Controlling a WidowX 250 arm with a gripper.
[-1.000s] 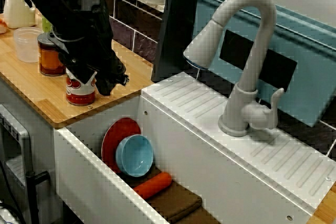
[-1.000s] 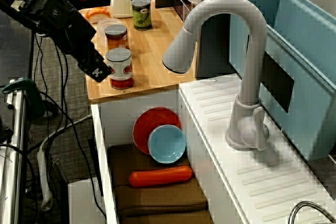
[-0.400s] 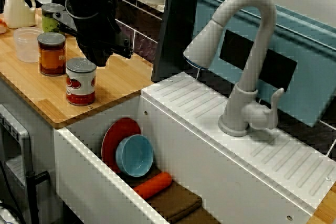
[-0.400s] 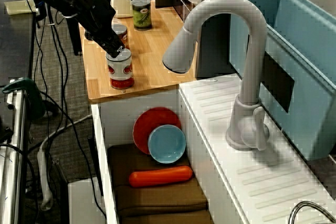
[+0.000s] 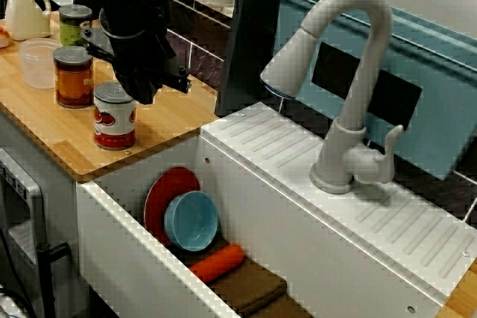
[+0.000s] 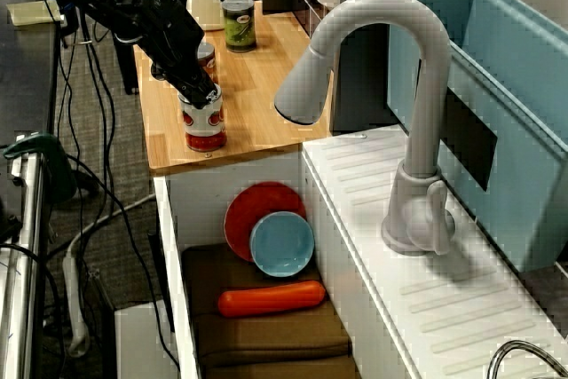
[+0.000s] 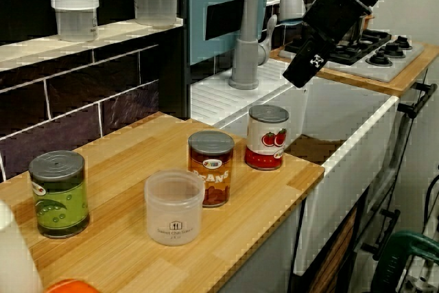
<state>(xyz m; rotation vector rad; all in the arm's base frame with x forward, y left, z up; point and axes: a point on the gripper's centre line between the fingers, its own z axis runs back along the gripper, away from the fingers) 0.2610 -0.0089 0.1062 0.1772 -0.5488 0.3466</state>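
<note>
The wooden counter [image 5: 171,121] ends at a white sink [image 5: 127,258]. The black tool [image 5: 147,88] hangs over the counter's sink-side end. Its tip is just above the tomato can [image 5: 115,117], and no view shows whether its jaws stand wide or narrow, or whether it touches the lid. The tomato can stands upright near the corner where the counter's front edge meets the sink-side edge. An orange-labelled can [image 5: 73,76] is just beside it, further from the sink. The tomato can looks like a sealed metal tin, so it is probably stiff, fairly heavy and not fragile. Its paper label should be less slippery than the bare lid. The round wall at mid-height looks like the best hold, with the jaws on opposite sides.
</note>
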